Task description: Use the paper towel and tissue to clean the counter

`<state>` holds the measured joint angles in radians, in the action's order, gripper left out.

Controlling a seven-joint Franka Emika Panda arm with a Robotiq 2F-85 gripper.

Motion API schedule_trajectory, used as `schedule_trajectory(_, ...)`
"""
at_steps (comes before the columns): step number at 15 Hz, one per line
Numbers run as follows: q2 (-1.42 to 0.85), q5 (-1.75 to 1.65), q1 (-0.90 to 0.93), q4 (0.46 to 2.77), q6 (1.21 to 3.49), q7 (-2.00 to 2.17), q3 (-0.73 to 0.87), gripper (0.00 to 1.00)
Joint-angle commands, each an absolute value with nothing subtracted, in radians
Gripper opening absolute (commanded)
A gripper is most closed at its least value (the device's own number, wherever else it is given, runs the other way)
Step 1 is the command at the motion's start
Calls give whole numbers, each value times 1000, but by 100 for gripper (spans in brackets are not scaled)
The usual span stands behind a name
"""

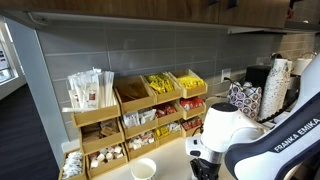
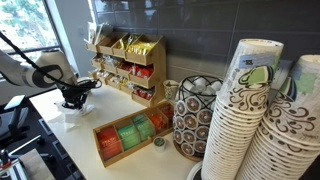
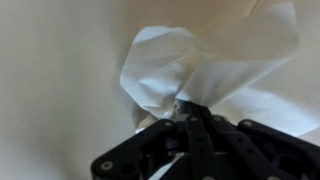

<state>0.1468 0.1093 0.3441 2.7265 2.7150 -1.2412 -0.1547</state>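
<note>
Pale counter [image 3: 55, 90] fills wrist view, tissue [image 3: 205, 50] bunched right on it. Down low, gripper [image 3: 186, 104] pinches tissue's gathered edge, jaws pressed together. Tip imo: push wad flat onto counter before wiping, drag slow, else thin pinch probably slips or tears. Short strokes, and steer clear of racks [image 2: 130, 60] behind. Tea box [image 2: 128, 136] and cup stacks [image 2: 250, 110] sit further off.

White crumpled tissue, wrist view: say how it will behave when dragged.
Probably floppy: the white crumpled tissue bunches into soft folds where the black gripper pinches it. Likely light and tearable, since the sheet looks thin.
</note>
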Motion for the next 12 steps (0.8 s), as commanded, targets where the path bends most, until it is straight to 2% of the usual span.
schedule_trajectory(1,128,102,340,2716,2622,-1239,-161,8)
schedule_trajectory(6,110,134,345,2678,2514,-1277,-162,5)
schedule_trajectory(12,111,216,354,2648,2373,-1365,-173,7)
